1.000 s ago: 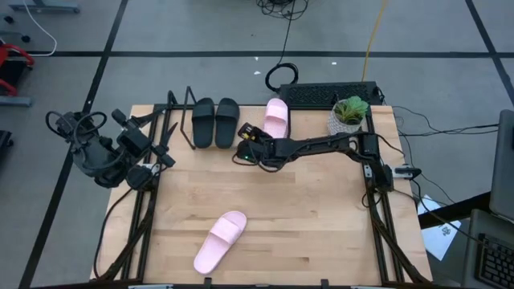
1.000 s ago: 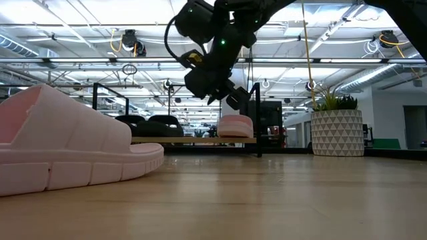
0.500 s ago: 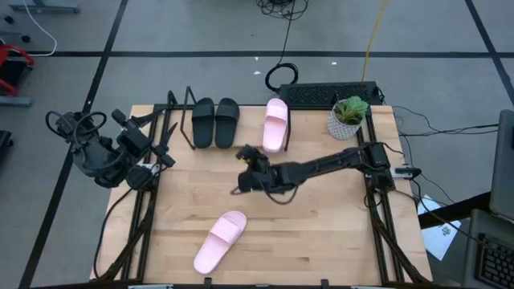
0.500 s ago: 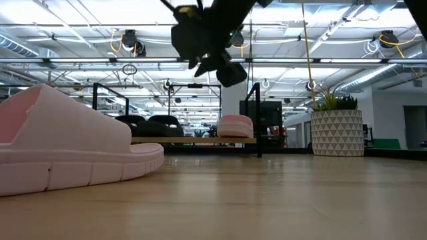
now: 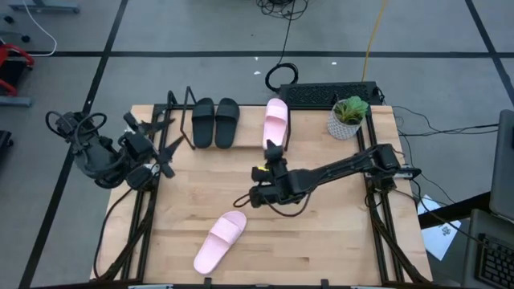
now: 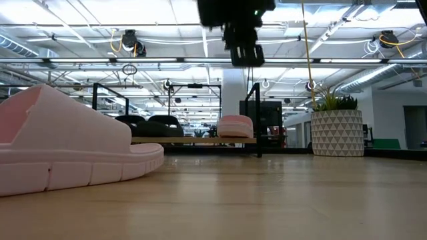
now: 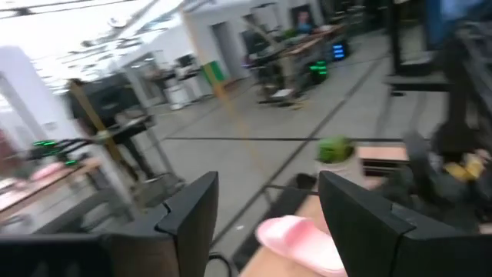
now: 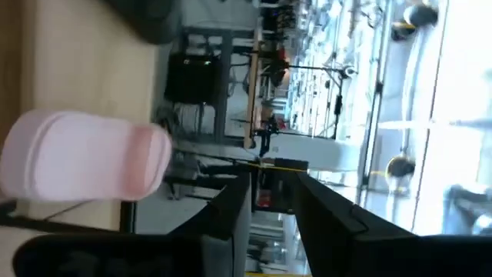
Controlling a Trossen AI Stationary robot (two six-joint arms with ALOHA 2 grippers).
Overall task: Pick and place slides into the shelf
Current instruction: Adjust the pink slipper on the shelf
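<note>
**Operator:** Where do you stand on the slides?

**Observer:** You have three of the four on the shelf [image 5: 178, 120] by my reading. The two black slides [image 5: 214, 123] sit side by side on the board, and one pink slide [image 5: 275, 124] lies a little apart from them toward the keyboard [image 5: 328, 95] end. In the low view that pink one rests on the board between the wire ends, so I judge it placed.

**Operator:** And what remains?

**Observer:** One slide. The last pink slide [image 5: 219, 241] lies on the table [image 5: 321, 233] near your front edge, well apart from the shelf, angled and sole down. Nothing touches it.

**Operator:** The hands?

**Observer:** Your right gripper [image 5: 258, 196] hangs over the middle of the table, between the shelf and that last slide. Its fingers stand narrowly parted in the wrist view and they carry nothing. Your left gripper [image 5: 163, 152] is moving over the table's left side, beside the shelf's end, fingers spread wide and empty. So your next job, as I judge it, is to bring the right gripper down to the slide at the front.

**Operator:** Any writing or brand to note?

**Observer:** None that you could read. The slides look plain, the plant pot [image 5: 345, 124] bears only a pattern, and the keyboard's keys are too small to make out.
</note>
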